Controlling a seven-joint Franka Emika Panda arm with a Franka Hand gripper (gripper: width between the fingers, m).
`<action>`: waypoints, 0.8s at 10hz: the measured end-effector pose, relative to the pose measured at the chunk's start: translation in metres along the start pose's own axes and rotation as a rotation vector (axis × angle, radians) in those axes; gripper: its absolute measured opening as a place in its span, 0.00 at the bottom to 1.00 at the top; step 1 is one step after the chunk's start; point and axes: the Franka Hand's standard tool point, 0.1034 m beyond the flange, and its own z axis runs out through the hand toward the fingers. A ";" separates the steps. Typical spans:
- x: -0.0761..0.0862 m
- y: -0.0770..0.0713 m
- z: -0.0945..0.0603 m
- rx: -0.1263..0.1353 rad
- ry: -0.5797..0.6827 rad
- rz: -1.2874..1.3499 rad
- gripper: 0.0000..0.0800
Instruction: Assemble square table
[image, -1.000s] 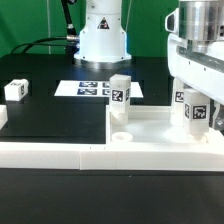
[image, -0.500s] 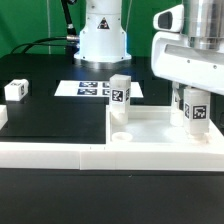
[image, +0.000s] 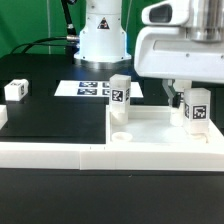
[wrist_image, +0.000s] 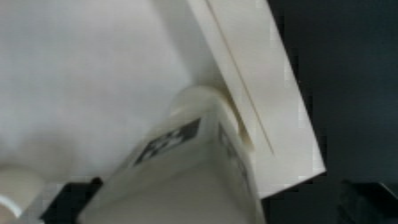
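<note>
The white square slab (image: 150, 122) lies at the exterior view's right, with an empty round corner hole (image: 121, 133). One tagged leg block (image: 195, 108) stands upright on its right side, and a second leg block (image: 120, 91) stands at its far left corner. My gripper (image: 188, 90) hangs just above the right leg, open, its fingers spread at the leg's top and holding nothing. The wrist view shows that leg's tag (wrist_image: 171, 142) close up against the slab (wrist_image: 89, 70). A third leg (image: 15, 90) lies on the black table at the left.
The marker board (image: 92, 88) lies in front of the robot base (image: 102, 35). A long low white rail fence (image: 55, 152) runs along the front. Another white part (image: 2, 116) shows at the left edge.
My gripper has let go of the right leg and risen, drifting to the exterior view's left. The leg stays standing on the slab.
</note>
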 end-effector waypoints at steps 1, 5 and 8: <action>-0.003 0.002 -0.003 0.002 0.000 -0.062 0.81; -0.003 0.003 -0.003 0.002 0.000 -0.046 0.65; -0.003 0.002 -0.003 0.004 -0.001 0.094 0.36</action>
